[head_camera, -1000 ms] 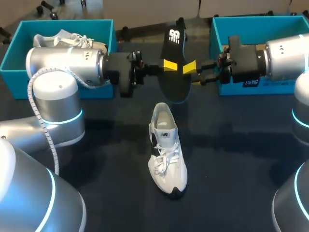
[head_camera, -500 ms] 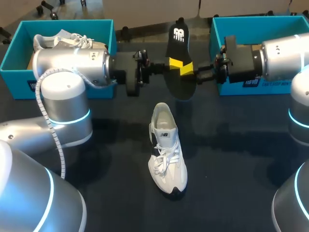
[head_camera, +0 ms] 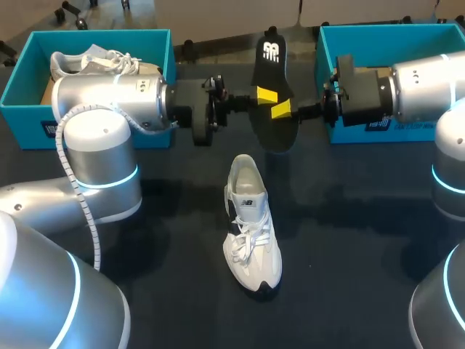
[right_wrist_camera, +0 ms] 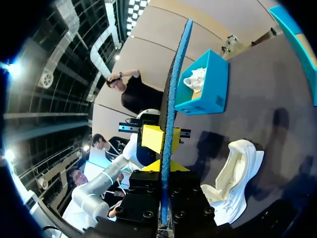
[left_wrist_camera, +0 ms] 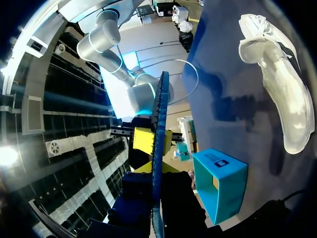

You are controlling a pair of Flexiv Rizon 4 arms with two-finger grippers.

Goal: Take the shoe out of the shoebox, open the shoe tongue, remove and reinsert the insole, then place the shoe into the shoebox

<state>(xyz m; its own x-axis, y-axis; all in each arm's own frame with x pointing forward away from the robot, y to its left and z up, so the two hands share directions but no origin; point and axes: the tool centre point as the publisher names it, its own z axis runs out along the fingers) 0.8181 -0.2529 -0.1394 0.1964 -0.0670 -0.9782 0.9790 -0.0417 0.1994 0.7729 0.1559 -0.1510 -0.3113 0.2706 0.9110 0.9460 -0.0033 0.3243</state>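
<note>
Done: our shoe (head_camera: pixel 248 222) lies out on the table (head_camera: pixel 349 218), its mouth seemingly open and the insole (head_camera: pixel 269 65) removed.
Remaining: we judge reinserting the insole and boxing the shoe.
Left gripper (head_camera: pixel 261 94): clamped on the insole.
Insole: upright in mid-air between both grippers, beyond the shoe's heel.
Right gripper (head_camera: pixel 285 110): clamped on it too, beside the right shoebox (head_camera: pixel 363 33).

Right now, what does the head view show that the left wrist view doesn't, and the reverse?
Head view only: the left shoebox holding a second sneaker, and the insole seen face-on. Left wrist view only: that insole's thin blue edge, seen edge-on. Both: the white sneaker lying on the table, and the right shoebox.
</note>
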